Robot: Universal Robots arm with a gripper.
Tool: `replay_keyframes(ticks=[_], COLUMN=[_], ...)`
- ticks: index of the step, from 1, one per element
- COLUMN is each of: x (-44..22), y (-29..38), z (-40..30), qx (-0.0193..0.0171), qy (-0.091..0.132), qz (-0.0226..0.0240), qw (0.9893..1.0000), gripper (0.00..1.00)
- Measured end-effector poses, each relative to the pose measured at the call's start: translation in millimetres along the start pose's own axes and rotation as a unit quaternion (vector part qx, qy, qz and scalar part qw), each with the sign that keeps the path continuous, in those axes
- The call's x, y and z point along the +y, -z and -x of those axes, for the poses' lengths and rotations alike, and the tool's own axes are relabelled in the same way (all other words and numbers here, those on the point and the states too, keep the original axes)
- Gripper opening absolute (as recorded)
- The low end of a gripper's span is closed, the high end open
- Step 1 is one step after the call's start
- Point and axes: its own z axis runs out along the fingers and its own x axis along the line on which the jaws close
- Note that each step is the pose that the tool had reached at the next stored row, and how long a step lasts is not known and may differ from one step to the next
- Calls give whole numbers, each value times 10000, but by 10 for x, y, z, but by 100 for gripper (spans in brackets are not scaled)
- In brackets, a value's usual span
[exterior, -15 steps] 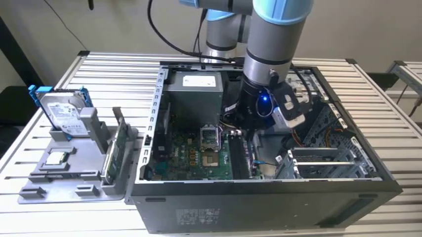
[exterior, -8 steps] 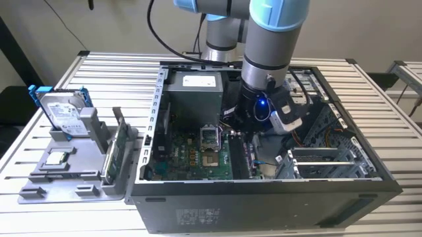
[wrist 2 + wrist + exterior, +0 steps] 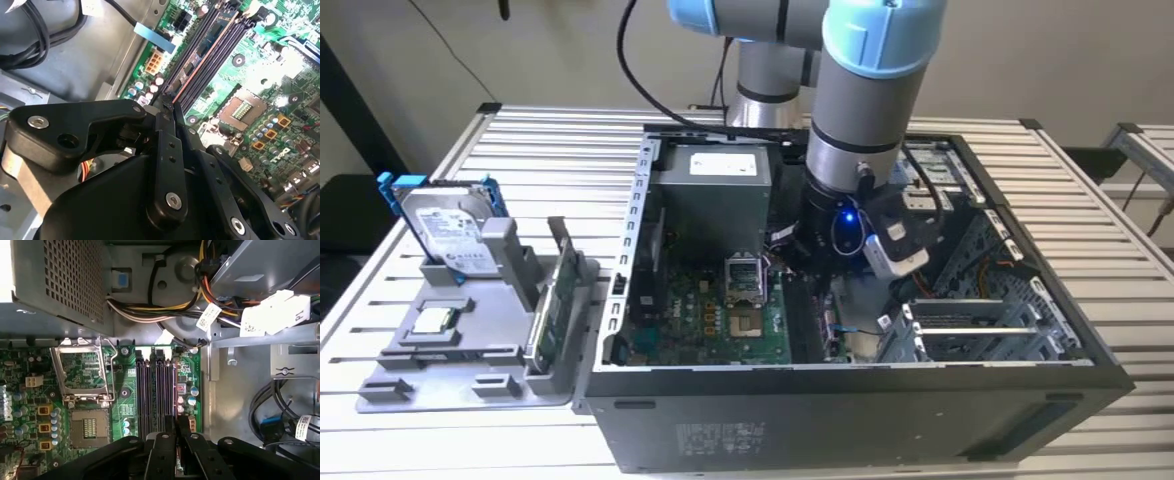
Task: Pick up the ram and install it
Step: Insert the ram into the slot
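Inside the open computer case [image 3: 854,425], my arm [image 3: 861,110] reaches down over the green motherboard [image 3: 720,325]. The ram [image 3: 210,42], a thin dark stick with a pale label, stands on edge along the black memory slots [image 3: 155,385]. In both wrist views my gripper [image 3: 176,422] [image 3: 175,112] sits at the ram's near end. Its black fingers [image 3: 169,425] are drawn close together on that end. The lower edge of the ram runs level with the slot; how deep it sits cannot be told.
A grey power supply [image 3: 707,195] [image 3: 55,280] and a cable bundle [image 3: 200,300] crowd one side of the slots. The processor socket [image 3: 82,370] lies beside them. A metal drive cage [image 3: 987,320] fills the exterior view's right. Outside the case, a grey tray [image 3: 400,385] holds a hard drive [image 3: 447,225] and a green card [image 3: 554,310].
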Motion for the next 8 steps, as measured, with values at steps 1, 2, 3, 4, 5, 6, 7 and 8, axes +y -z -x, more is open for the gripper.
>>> replay_keyframes(ticks=[1,2,3,4,5,6,7,8], x=[-2,-2,-2,-5,-8,-9,-9,-9], y=[-4,-9,-16,-22,-27,-31,-37,-42], z=[-1,-1,-2,-4,-5,-6,-6,-7], qx=[0,0,0,0,0,0,0,0], qy=[2,5,10,14,18,23,28,31], qz=[0,1,1,0,0,0,2,1], qw=[10000,10000,10000,10000,10000,10000,10000,10000], gripper=[14,14,14,14,14,14,14,14])
